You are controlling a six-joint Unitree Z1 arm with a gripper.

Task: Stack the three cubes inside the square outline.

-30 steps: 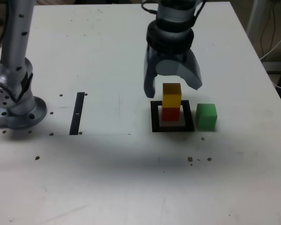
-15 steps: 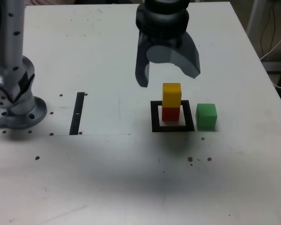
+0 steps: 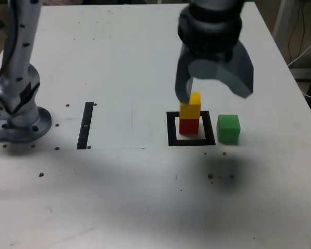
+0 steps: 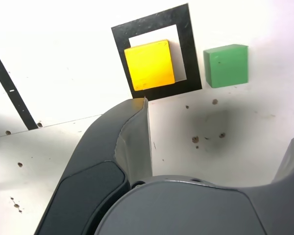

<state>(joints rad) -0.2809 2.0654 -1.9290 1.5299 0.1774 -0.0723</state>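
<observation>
End effector (image 3: 213,96) hangs above table (image 3: 119,62), jaws spread wide, gripping nothing. We see yellow cube (image 3: 190,109) atop red cube (image 3: 188,125) inside square outline (image 3: 171,129). Green cube (image 3: 228,128) sits on table just outside outline, at exterior view's right. Black strip (image 3: 85,125) well apart.

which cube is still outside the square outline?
The green cube: it sits on the table beside the square outline, on the exterior view's right. The yellow cube is stacked on the red cube inside it.
</observation>
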